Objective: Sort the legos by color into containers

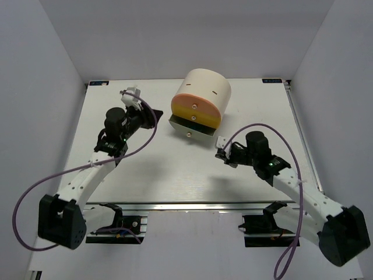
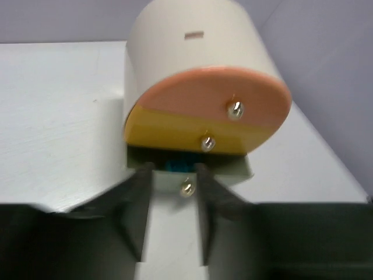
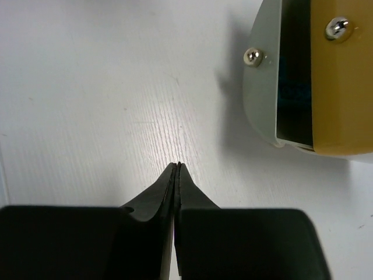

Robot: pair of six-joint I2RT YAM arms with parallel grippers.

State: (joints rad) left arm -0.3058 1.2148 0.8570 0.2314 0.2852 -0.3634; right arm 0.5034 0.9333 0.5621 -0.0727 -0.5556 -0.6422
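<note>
We see a white table (image 1: 145, 175) with a cream drum (image 1: 205, 87) near its far edge, the flat front turned toward the arms. The orange drawer (image 2: 192, 96) and the yellow drawer (image 2: 169, 131) are shut, and the lowest drawer (image 2: 236, 168) is pulled out a little. The left gripper (image 2: 172, 173) faces this drawer, fingers apart and holding nothing. The right gripper (image 3: 176, 168) is over bare table beside the drum, fingers pressed together, empty. Inside the lowest drawer a teal lego (image 2: 175, 166) shows, blurred
</note>
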